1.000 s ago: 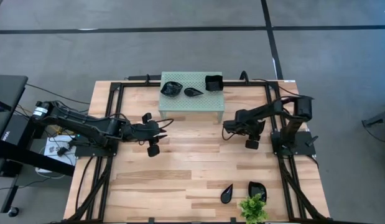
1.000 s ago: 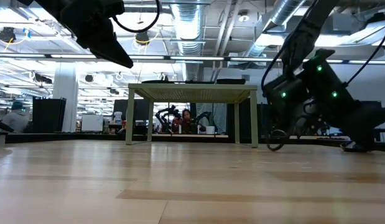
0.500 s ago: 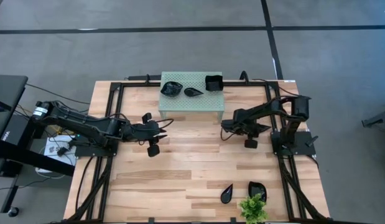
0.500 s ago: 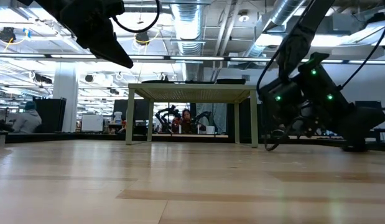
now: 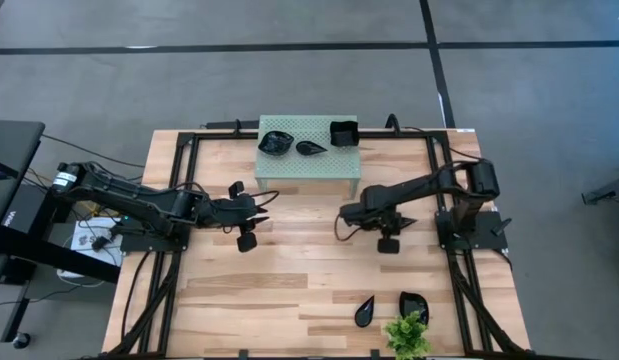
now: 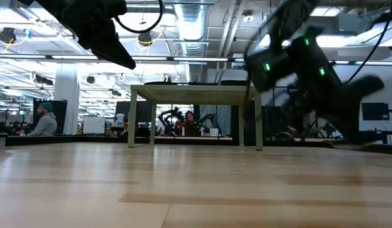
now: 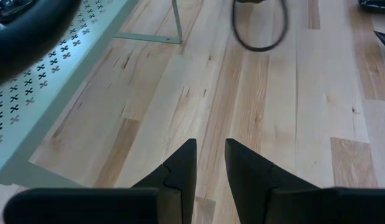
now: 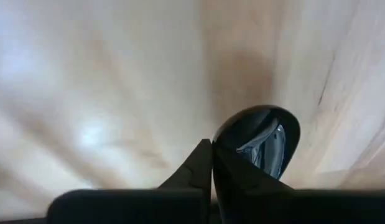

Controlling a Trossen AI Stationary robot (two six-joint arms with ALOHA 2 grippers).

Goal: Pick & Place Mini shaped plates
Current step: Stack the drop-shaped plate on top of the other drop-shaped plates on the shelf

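My right gripper [image 5: 393, 228] hangs over the middle of the table, in front of the pale green stand [image 5: 301, 166]. It is shut on a glossy black mini shaped plate [image 8: 260, 140], which shows best in the right wrist view. Three more plates sit on the stand: a rounded one [image 5: 276, 142], a teardrop [image 5: 310, 147] and a square one [image 5: 343, 132]. Two others lie on the table near its front edge: a teardrop [image 5: 365, 311] and a rounded one [image 5: 413, 305]. My left gripper [image 5: 261, 203] waits open at the stand's left front, above the table. My right gripper pinches the plate by its rim [image 8: 221, 142], on the side nearest the fingers; the fingers themselves hide the exact spot. The plate sticks out past the fingertips, hollow side toward the wrist camera. It is lifted clear, with a blurred shadow on the wood beyond it.
A small green plant [image 5: 407, 335] stands at the near right edge beside the two plates. Black frame rails run along both sides of the table. The wood between the two arms is bare. A cable loop [image 7: 260, 25] hangs from the right arm.
My right gripper has shut while staying low beside the stand's right front leg. It has then risen and swung fast toward the table's left and a little toward the near edge, carrying the plate.
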